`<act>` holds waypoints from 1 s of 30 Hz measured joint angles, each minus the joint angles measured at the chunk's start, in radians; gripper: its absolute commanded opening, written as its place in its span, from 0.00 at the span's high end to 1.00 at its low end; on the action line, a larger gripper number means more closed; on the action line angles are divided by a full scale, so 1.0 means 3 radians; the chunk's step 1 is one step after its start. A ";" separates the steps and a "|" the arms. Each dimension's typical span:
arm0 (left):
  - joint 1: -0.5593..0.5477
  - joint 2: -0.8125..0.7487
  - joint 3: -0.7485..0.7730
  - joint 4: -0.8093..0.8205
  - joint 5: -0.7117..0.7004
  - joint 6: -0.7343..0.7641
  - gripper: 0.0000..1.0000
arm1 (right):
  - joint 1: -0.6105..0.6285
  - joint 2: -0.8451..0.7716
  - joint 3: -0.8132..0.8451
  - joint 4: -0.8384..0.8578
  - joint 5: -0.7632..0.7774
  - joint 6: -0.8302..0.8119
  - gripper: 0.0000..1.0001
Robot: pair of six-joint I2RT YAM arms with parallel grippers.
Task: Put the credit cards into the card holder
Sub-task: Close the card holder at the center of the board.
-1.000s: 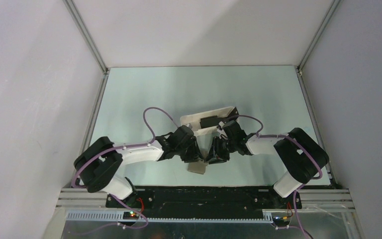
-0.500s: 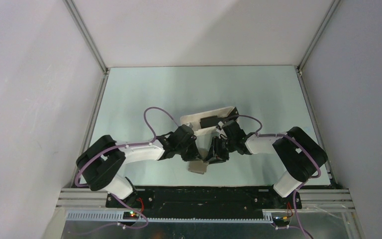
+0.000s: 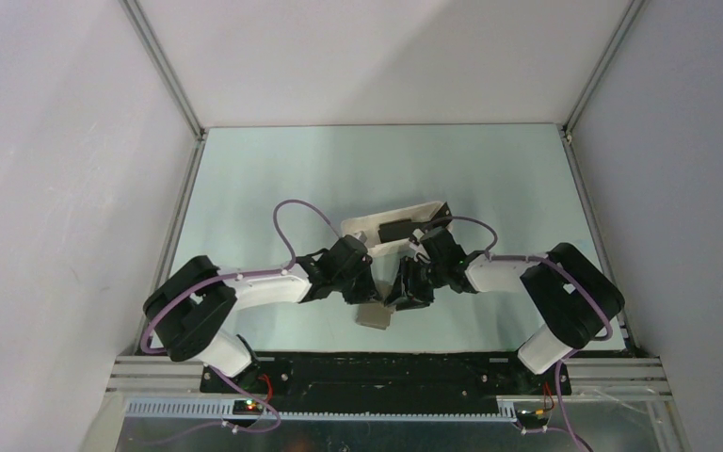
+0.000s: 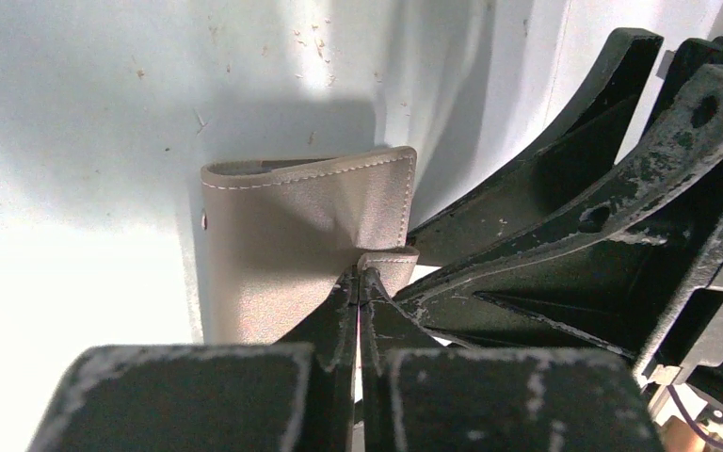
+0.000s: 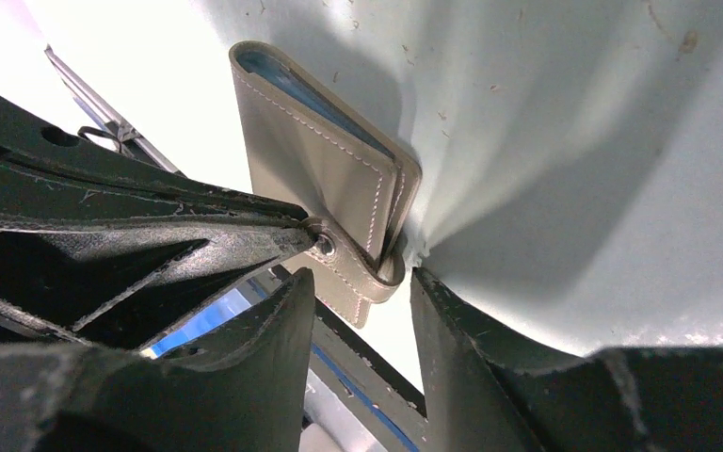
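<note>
The grey-brown card holder (image 3: 374, 316) lies folded on the table between both grippers. In the left wrist view my left gripper (image 4: 360, 273) is shut, its tips pinching the small closing tab (image 4: 391, 262) at the edge of the card holder (image 4: 292, 226). My right gripper (image 5: 362, 282) is open, with the tab's end (image 5: 353, 282) lying loose between its fingers. The card holder (image 5: 320, 160) shows a light blue inner pocket at its far edge. One dark credit card (image 3: 397, 229) rests in the white tray (image 3: 362, 228) behind the grippers.
The long white tray stands tilted just behind both wrists. A raised metal rail (image 3: 386, 363) with the arm bases runs along the near table edge, close to the card holder. Grey walls enclose the left, right and back.
My left gripper has closed fully on the tab. The right gripper's fingers have spread a little wider. Both arms and the card holder have barely shifted.
</note>
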State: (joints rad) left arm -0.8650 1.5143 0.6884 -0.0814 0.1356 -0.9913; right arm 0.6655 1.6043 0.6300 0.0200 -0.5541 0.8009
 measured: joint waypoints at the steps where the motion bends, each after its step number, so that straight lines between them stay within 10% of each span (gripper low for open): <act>1: -0.0001 -0.0001 0.0001 -0.0004 -0.0003 0.0017 1.00 | 0.0000 -0.0014 -0.0001 -0.0011 0.0003 0.0000 0.50; 30: -0.0029 -0.0009 0.0064 -0.0150 -0.0156 0.0200 1.00 | 0.0027 0.0167 0.0108 0.0058 -0.0076 0.0061 0.58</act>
State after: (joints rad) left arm -0.8738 1.5116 0.7074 -0.1265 0.0887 -0.9314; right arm 0.6735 1.6543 0.6624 0.0376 -0.5770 0.8192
